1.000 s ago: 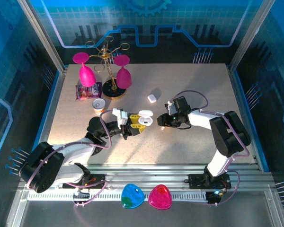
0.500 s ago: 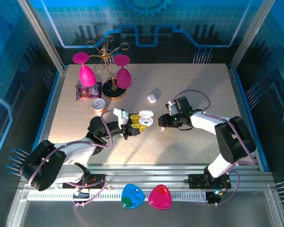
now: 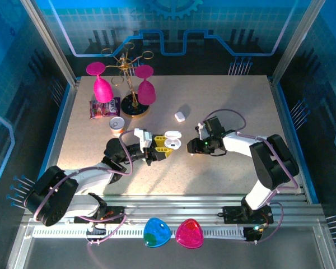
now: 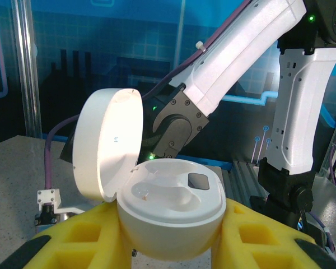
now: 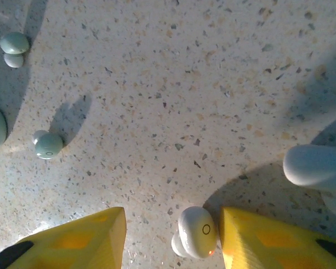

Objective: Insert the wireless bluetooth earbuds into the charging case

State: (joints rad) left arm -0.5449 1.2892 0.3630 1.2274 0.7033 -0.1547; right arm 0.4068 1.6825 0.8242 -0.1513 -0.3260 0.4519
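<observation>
White charging case (image 4: 173,208) is clamped, lid up, by left pincer (image 4: 171,242). Ring-marked earbud (image 5: 197,230) beside it is straddled by parted right pincer (image 5: 171,237).

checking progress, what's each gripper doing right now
left gripper: closed on the open charging case
right gripper: open, an earbud lying between its fingers

Glossy plastic, matt speckled table (image 5: 173,73)
The charging case (image 4: 173,224) and earbud (image 5: 197,231) shine smooth white; finger pads (image 4: 84,238) look foamy yellow.

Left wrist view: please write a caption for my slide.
Yellow jaws grip the open white charging case, lid tilted back.
</observation>
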